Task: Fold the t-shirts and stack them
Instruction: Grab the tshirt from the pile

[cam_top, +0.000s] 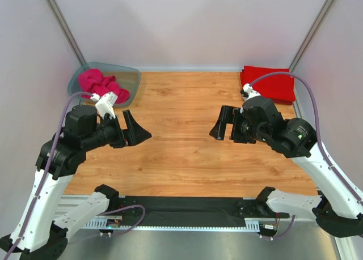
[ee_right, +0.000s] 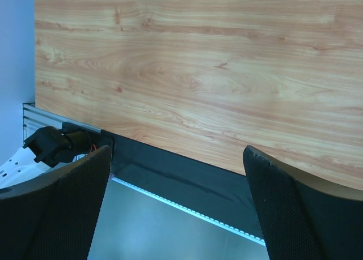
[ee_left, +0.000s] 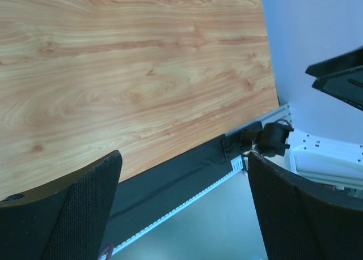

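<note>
the left gripper (cam_top: 131, 132) hangs over the worktop (cam_top: 187, 158) with jaws spread wide and nothing between them; its wrist view shows bare wood and the front rail. the right gripper (cam_top: 226, 128) faces it across the middle, also spread wide and holding nothing. a pink shirt (cam_top: 101, 84) lies crumpled in the tub (cam_top: 134, 77) at the far left corner. red shirts (cam_top: 271, 83) lie folded flat at the far right corner, just behind the right arm.

White-shelled arms (cam_top: 39, 192) with black joints
Lilac-grey cable (cam_top: 309, 93) loops along each; left pincer (cam_top: 127, 132) and right pincer (cam_top: 226, 128) are black, pads (ee_left: 79, 214) dimpled.
</note>
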Tool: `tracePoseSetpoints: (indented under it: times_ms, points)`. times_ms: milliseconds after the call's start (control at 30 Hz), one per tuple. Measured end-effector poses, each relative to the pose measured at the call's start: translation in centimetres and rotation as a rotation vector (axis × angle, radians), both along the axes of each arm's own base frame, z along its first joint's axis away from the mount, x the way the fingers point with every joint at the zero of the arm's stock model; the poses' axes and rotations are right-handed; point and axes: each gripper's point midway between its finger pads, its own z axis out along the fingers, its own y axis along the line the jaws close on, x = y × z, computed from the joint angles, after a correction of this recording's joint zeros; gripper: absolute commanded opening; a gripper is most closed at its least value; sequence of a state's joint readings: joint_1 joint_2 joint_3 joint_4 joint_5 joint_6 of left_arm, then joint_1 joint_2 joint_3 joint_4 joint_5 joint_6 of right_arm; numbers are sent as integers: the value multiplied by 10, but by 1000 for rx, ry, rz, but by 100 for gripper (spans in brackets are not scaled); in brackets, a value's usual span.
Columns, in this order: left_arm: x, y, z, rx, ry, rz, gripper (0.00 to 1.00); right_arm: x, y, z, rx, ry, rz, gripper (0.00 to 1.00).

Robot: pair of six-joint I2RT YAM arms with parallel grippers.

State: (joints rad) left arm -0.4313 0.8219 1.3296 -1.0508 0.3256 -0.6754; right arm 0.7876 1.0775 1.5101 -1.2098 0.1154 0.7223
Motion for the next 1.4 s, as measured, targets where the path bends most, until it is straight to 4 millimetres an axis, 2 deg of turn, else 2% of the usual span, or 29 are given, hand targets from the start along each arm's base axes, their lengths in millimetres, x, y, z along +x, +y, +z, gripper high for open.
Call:
tracePoseSetpoints:
  times_ms: [133,233,300,433,500,600,733,833,967,1100,1200,1300,1400]
  points:
    - [12,11,0,51,2,80,95,-1,1,0,5,7,-1,100]
    - [32,23,9,119,-2,180,94,-2,1,-1,5,12,4,100]
    - [53,33,19,171,-21,251,93,-3,0,-1,5,12,6,100]
    - [111,61,37,258,-61,438,87,-8,-4,0,9,-2,18,100]
    - [139,82,34,294,-48,543,87,-13,-9,-2,13,-12,27,100]
    - [177,109,18,337,-20,665,86,-22,-16,-9,9,-20,49,100]
    - [227,145,-8,368,35,784,83,-24,-17,-10,5,-26,63,99]
    - [277,177,-36,384,71,856,83,-22,-15,-13,-5,-14,62,98]
    - [327,212,-94,414,158,884,83,-18,-11,-21,-9,19,34,98]
    - [374,237,-151,440,238,873,82,-14,-8,-28,5,45,-3,98]
    - [400,248,-191,444,276,849,82,-12,-7,-40,1,71,-33,98]
    - [410,251,-221,429,314,829,81,-8,-4,-54,-6,101,-61,98]
    - [412,249,-246,412,357,814,77,-1,2,-60,-12,122,-84,97]
